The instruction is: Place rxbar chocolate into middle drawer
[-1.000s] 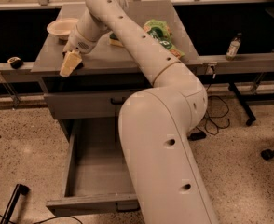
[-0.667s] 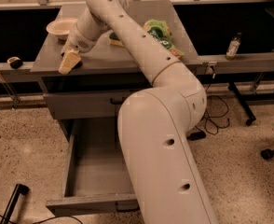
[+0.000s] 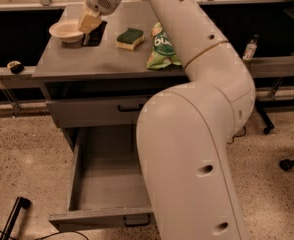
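The rxbar chocolate [image 3: 96, 34] shows against the grey cabinet top [image 3: 87, 64], a dark rectangle just right of a white bowl [image 3: 66, 31]. My gripper [image 3: 89, 22] is right at the bar's near-left part and hides some of it; I cannot tell whether it touches the bar. The middle drawer [image 3: 104, 176] is pulled out wide below, its inside bare, its front edge [image 3: 99, 218] near the bottom of the view. The handled top drawer [image 3: 129, 107] above it is closed.
A green-and-yellow sponge [image 3: 129, 38] and a green snack bag [image 3: 162, 49] lie on the top to the right of the bar. My large pale arm [image 3: 197, 149] covers the right side of the cabinet and drawer. A small bottle [image 3: 250, 46] stands on a ledge at right.
My gripper has moved from the front-left edge of the cabinet top back towards the bowl and is now at the dark bar. The sponge has come fully into view.
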You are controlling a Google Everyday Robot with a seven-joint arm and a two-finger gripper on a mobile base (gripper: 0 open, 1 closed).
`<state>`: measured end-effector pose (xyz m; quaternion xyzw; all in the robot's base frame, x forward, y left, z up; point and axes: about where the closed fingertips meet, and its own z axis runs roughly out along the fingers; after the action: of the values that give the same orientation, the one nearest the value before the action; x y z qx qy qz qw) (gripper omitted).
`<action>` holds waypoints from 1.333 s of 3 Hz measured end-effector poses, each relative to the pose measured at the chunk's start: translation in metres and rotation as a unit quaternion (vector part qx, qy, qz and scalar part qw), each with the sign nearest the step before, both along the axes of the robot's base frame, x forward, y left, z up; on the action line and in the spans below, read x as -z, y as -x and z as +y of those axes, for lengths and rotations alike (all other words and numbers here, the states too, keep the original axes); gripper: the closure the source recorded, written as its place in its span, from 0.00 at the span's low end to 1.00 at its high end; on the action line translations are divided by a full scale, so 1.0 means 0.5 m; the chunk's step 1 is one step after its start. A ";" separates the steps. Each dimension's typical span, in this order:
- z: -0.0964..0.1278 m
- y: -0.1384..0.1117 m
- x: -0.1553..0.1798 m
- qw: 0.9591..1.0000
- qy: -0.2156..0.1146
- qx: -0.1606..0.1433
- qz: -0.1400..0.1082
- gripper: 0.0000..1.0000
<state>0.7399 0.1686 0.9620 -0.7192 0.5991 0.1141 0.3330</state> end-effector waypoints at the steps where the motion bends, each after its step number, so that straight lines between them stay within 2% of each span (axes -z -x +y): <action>1: -0.074 0.033 -0.110 0.999 -0.011 0.031 -0.033 1.00; 2: -0.137 0.086 -0.179 0.995 -0.046 0.061 -0.056 1.00; 3: -0.141 0.126 -0.153 0.991 -0.101 0.067 -0.056 1.00; 4: -0.093 0.144 -0.030 0.990 -0.127 0.057 -0.033 1.00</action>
<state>0.6680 0.1222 0.9769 -0.6390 0.6085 0.1464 0.4473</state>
